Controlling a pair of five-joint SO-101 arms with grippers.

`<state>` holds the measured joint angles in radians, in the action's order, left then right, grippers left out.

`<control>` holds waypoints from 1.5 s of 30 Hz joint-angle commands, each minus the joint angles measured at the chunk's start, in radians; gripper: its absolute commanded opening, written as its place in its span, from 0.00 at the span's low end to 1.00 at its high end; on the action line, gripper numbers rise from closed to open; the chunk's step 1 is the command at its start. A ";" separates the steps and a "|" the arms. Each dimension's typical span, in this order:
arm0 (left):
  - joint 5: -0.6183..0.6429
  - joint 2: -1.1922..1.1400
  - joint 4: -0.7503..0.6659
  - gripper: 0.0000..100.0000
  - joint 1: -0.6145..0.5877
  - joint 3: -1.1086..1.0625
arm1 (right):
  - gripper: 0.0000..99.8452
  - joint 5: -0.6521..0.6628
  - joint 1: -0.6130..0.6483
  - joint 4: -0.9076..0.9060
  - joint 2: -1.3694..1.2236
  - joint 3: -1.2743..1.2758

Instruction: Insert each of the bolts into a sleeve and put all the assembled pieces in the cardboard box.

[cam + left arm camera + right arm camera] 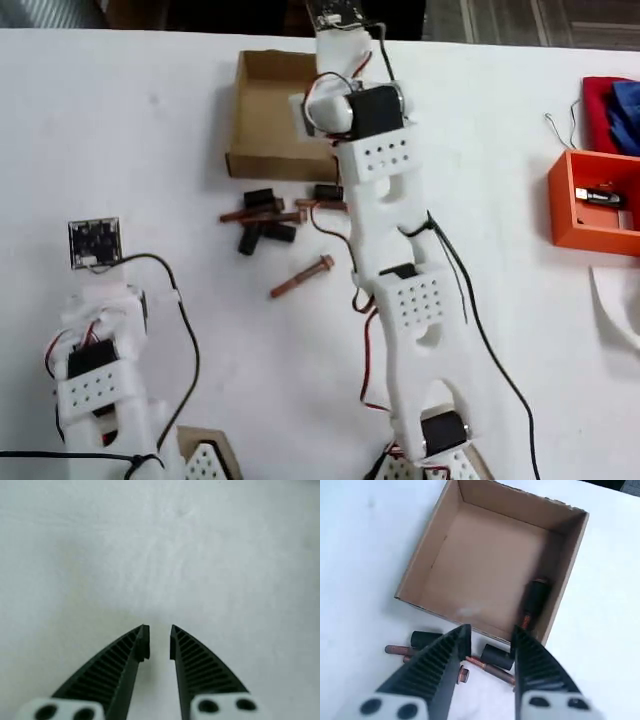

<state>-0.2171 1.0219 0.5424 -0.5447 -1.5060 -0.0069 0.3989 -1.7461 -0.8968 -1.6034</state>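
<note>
The right claw (491, 632) hangs over the near wall of the brown square cardboard box (445, 555). Its two black fingers are wide apart and hold nothing. In the box lies one finished piece (535, 597), a bolt pushed into a black sleeve, close to a side wall. On the white table (150, 150), just beside the box, is a small heap of copper-coloured metal bolts (255, 215) and short black tube sleeves (262, 197). A lone bolt (300, 277) lies a bit away from the heap. The left claw (158, 640) is over bare table, well apart from the parts. It is open only a crack, with nothing in it. I think the bolts are light, hard and smooth, and being round they may roll. A good place to pinch one is across the middle of its thin stem. A sleeve is best held around its side, so the hole stays free
</note>
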 commanded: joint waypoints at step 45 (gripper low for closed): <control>-0.011 0.006 -0.018 0.10 0.008 0.004 | 0.13 0.770 0.214 0.641 0.332 1.416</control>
<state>-0.2171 1.0219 0.5424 -0.5447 -1.5060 0.7541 0.5953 -1.1185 -0.5715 -0.1826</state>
